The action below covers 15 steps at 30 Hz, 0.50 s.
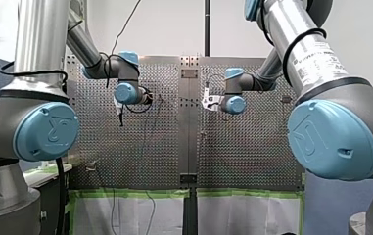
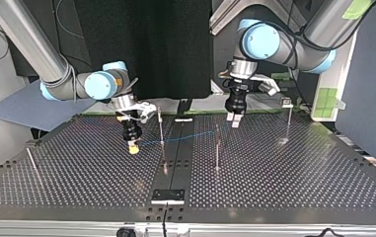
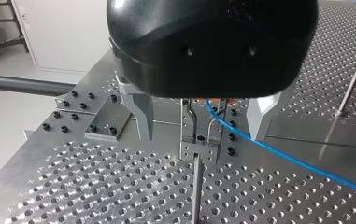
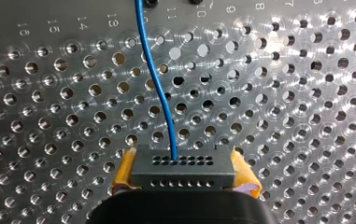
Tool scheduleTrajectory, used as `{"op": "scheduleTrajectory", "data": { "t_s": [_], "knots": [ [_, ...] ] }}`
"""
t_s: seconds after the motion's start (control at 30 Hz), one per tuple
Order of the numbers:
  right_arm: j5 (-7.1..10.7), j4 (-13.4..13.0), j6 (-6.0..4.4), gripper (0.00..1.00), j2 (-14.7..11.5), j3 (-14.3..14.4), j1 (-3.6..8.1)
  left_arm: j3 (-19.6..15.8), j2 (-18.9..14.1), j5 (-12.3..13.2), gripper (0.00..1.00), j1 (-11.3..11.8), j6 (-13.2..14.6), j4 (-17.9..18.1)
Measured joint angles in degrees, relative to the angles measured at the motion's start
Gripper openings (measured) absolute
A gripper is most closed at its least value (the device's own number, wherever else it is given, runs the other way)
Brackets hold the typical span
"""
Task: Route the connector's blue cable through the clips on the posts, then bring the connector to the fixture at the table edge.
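- Perforated metal tabletop [image 2: 77, 173] fills the top view; thin upright posts [image 2: 161, 126] stand on it, well apart; dark backdrop behind.
- My right arm enters at the top view's left, wrist bent downward; its claw [image 2: 133, 143] points at the tabletop, slightly tilted.
- Right wrist view: yellow pads [image 4: 125, 170] clamp the connector [image 4: 180, 165] at both ends; claw narrow, holding it.
- Connector's long axis runs from pad to pad; its holed face points ahead of the claw, toward the tabletop; contact with the surface cannot be told.
- Blue cable [image 4: 159, 93] leaves that face and runs ahead over the holes.
- My left arm enters at the top view's right, wrist near vertical; its claw [image 3: 200, 135] hangs wide, pointing down; metal fingers [image 3: 143, 116] stand either side of a clip [image 3: 192, 126].
- Cable passes the clip's upper part and trails off beside the claw; whether it is seated cannot be told.
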State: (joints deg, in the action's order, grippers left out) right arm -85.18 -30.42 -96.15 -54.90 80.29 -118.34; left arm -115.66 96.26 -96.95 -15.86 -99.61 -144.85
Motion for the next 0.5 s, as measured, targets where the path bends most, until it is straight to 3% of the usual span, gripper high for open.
{"op": "scheduleTrajectory", "data": {
  "t_s": [0.5],
  "knots": [
    [0.15,-0.09,-0.11,0.00,0.00,-0.01,0.00,0.01,0.00,-0.01,1.00,-1.09,3.21,-1.04]
  ]
}}
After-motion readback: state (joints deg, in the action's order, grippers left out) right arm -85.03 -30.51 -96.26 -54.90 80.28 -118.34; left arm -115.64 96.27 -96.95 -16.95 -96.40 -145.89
